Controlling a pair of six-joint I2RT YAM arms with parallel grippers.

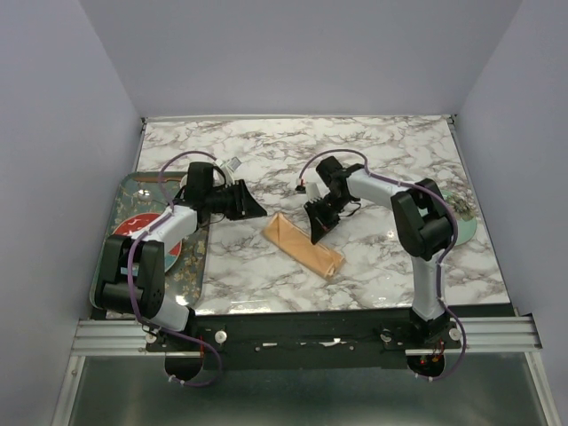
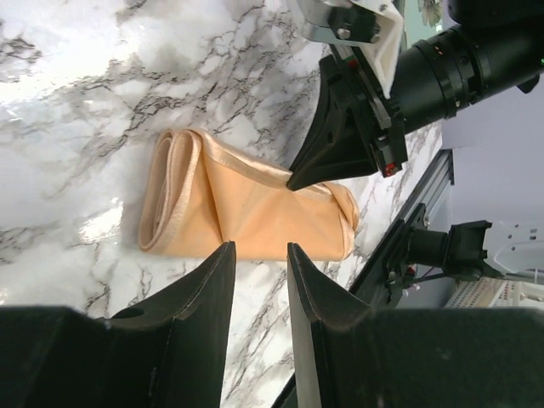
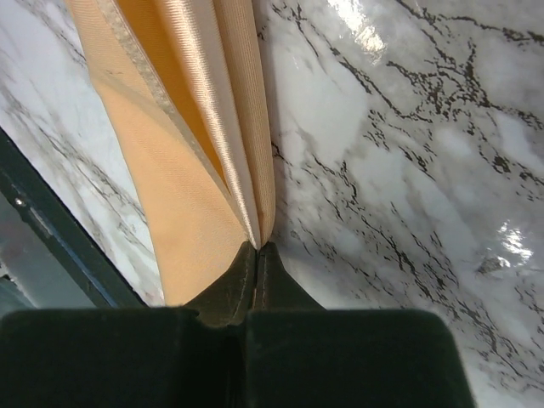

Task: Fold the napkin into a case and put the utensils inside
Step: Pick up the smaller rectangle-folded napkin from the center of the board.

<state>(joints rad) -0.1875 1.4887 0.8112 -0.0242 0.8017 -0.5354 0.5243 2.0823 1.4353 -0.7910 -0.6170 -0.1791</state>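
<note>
You are looking at a napkin that is already lying folded into a narrow case. It is sitting slantwise on the bench, a little in from the middle of the near edge. By my reading the folding is done or nearly so. The utensils are not showing in any view, so loading them is all left to do.

Your right claw is sitting with its jaws pressed together at the long edge of the cloth that faces the far right corner. It seems to be nipping a fold there, though the tips are hiding the exact contact. Your left claw is hovering just off the far left short end, with its jaws parted narrowly and holding nothing.

The overhead view is giving you the layout, plus the patterned tray along the left edge. The left wrist view is showing the layered, looped end of the case, which the overhead view flattens out. The right wrist view is showing the satin folds converging at the closed tips.
</note>
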